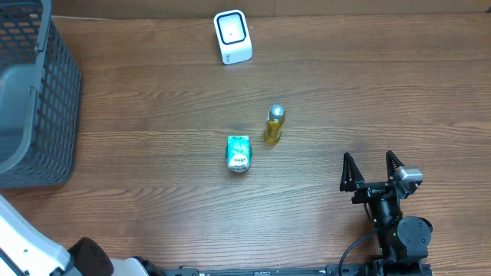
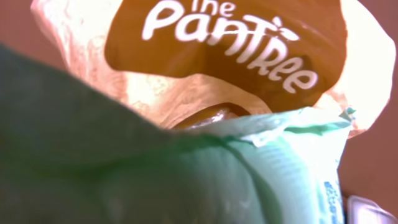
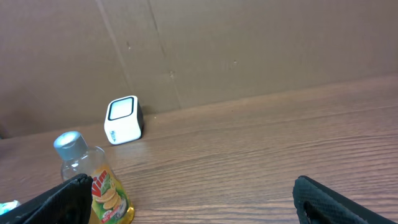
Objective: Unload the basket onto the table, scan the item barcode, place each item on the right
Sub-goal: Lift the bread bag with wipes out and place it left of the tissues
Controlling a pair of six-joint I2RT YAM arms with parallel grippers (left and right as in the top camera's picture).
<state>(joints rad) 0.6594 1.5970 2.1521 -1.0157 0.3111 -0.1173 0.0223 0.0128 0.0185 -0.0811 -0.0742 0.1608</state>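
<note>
Left wrist view gave no clear sight of the left gripper's fingers, so I could not tell how wide they stood or whether they had hold of anything. The frame was crowded by two packs pressed close to the lens. A cream pouch [image 2: 93, 56] filled the top, with a brown patch printed "the Pantree" in white. A mint-green packet [image 2: 280, 174] with a crinkled, sealed edge ran from the centre to the lower right. A dark green blur across the left half was perhaps more of that same packet, though the focus was too poor to be sure.

The right gripper [image 1: 368, 157] sat at the lower right of the overhead frame with its two black fingers spread wide and nothing between them.

Up and to the left of it, near the centre of the wooden table [image 1: 153, 192], stood a clear bottle [image 1: 274, 125] of yellow liquid with a grey cap and a yellow-green label. Just beside the bottle, to its lower left, lay a small green-and-white packet [image 1: 238, 152]. The white scanner [image 1: 232, 36], with its dark square window, sat at the top centre, well apart from both. A dark mesh basket [image 1: 54, 92] filled the left edge.
</note>
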